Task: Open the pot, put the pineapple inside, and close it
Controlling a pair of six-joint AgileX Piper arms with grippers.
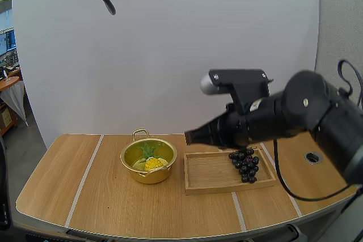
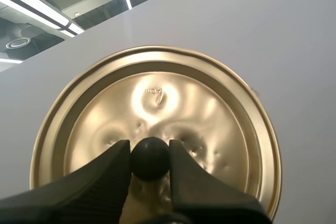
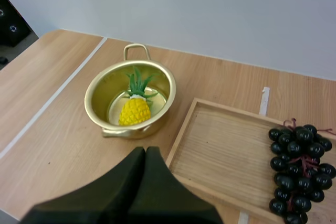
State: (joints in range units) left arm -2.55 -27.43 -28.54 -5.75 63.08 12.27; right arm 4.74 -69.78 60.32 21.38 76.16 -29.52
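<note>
The pineapple [image 3: 134, 109] lies inside the open pot [image 3: 100, 90], with its yellow body nearer the right jaws and its green leaves pointing away from them. The pot stands on the desk [image 3: 58, 129] just ahead of the right jaws' tips and a little to their left. It has 1 handle on the far side and 1 on the near side.

The right jaws are closed on nothing, their 2 fingers lying together as 1 dark wedge above the desk. Ahead of them and to their right sits the wooden tray [image 3: 226, 145], near the pot but not touching it. The grapes [image 3: 299, 166] lie at the tray end farthest from the pot.

The lid [image 2: 157, 98] is off the pot and up in the air. The left jaws pinch its black knob [image 2: 150, 158] between their 2 tips, and the lid's gold top face spreads out around and beyond them.

In the high view the right arm [image 1: 295, 114] reaches over the tray toward the pot.
</note>
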